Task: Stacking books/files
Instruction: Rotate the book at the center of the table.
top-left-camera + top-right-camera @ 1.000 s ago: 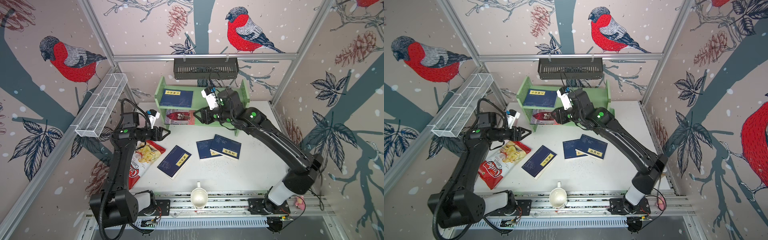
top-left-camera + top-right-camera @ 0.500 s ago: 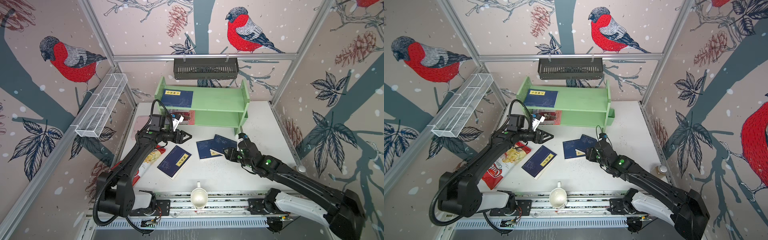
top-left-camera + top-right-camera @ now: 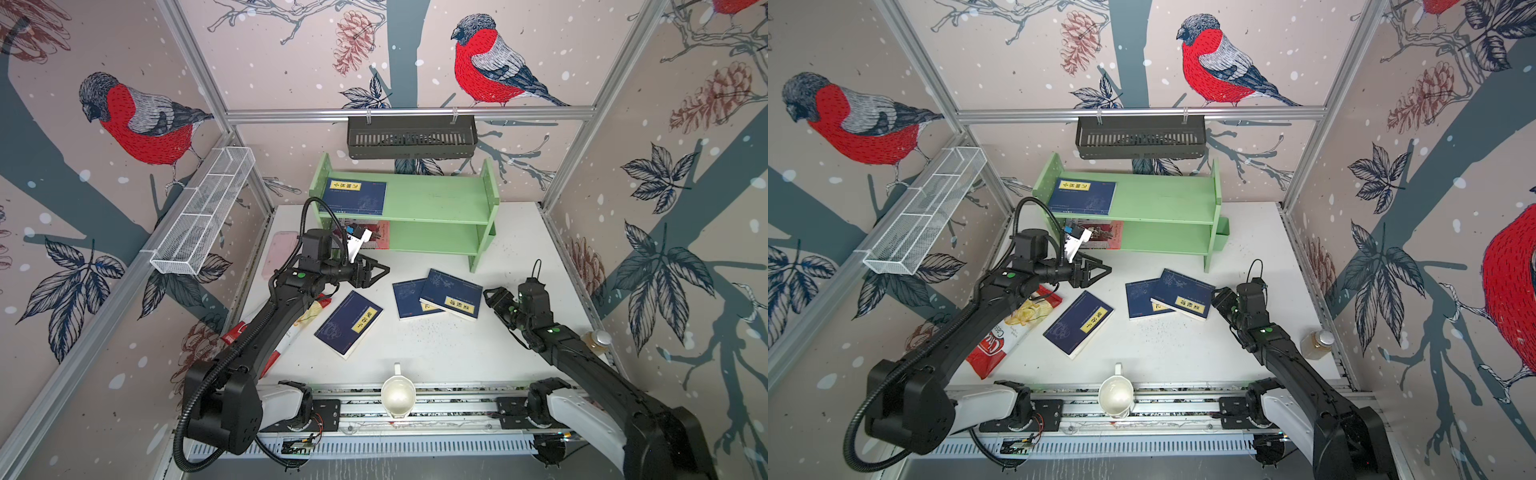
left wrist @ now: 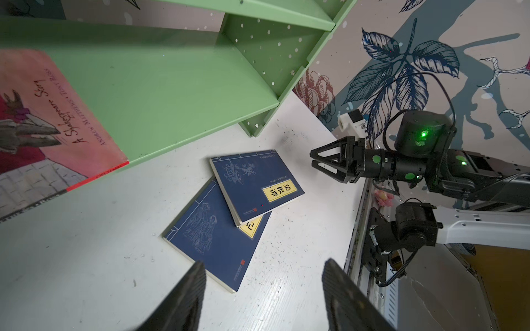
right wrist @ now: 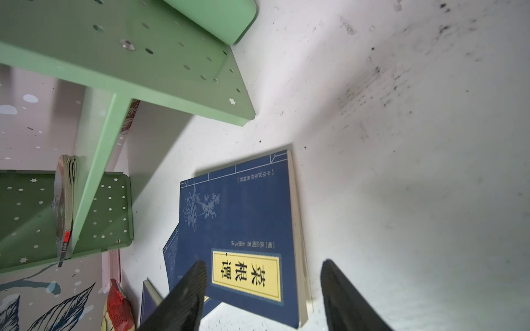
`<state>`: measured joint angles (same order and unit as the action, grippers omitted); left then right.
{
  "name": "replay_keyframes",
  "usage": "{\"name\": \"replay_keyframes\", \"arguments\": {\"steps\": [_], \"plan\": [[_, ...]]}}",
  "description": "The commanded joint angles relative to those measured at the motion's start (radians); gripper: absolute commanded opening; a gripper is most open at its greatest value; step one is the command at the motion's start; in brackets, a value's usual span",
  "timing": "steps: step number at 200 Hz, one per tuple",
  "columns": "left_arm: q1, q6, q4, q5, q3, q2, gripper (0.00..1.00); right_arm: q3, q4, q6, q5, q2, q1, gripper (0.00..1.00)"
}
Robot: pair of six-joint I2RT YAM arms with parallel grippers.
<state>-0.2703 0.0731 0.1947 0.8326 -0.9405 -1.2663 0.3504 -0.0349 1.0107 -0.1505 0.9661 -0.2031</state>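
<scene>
- Right now the left tool (image 3: 381, 271) stands partly open with nothing in it. It hangs above the tabletop (image 3: 436, 353) just in front of the green shelf (image 3: 436, 199) and touches no book.
- The right tool (image 3: 488, 296) is parted too, and the gap between its fingers (image 5: 183, 298) is bare. In the left wrist view it sits near the edge of the overlapping pair of books, clear of them.
- That pair lies mid-tabletop, with the top navy book (image 3: 451, 294) lying across a corner of the lower navy book (image 3: 409, 298).
- A third navy book (image 3: 348, 324) lies alone nearer the front, just beside the crisp bag (image 3: 1013, 328).
- A fourth navy book (image 3: 357, 197) lies flat on the shelf's upper board, at the end nearer the left arm.
- The pink-and-red book (image 4: 43, 114) lies on the lower board beneath it.
</scene>
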Motion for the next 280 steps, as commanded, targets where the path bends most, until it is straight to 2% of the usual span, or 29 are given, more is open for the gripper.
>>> {"name": "replay_keyframes", "arguments": {"steps": [1,34,86,119,138,181,217,280], "plan": [[-0.015,-0.011,-0.09,-0.018,0.021,-0.019,0.65,0.025,-0.077,-0.056,-0.105,0.061,0.031,0.65],[-0.049,-0.018,-0.145,-0.056,0.031,-0.07,0.65,0.078,-0.077,-0.117,-0.164,0.201,0.064,0.64],[-0.166,-0.014,-0.186,-0.175,0.034,-0.177,0.65,0.116,-0.103,-0.168,-0.143,0.349,0.07,0.59],[-0.231,0.061,-0.29,-0.273,0.067,-0.251,0.64,0.137,-0.119,-0.2,-0.142,0.431,0.07,0.54],[-0.253,0.108,-0.379,-0.288,0.09,-0.296,0.64,0.147,-0.126,-0.218,-0.139,0.466,0.065,0.52],[-0.297,0.203,-0.533,-0.325,0.087,-0.405,0.64,0.156,-0.122,-0.255,-0.138,0.49,0.054,0.49],[-0.317,0.287,-0.561,-0.293,0.045,-0.51,0.64,0.162,-0.106,-0.28,-0.132,0.478,0.038,0.48],[-0.331,0.334,-0.524,-0.297,-0.023,-0.626,0.64,0.162,-0.093,-0.316,-0.136,0.475,0.027,0.49]]}}
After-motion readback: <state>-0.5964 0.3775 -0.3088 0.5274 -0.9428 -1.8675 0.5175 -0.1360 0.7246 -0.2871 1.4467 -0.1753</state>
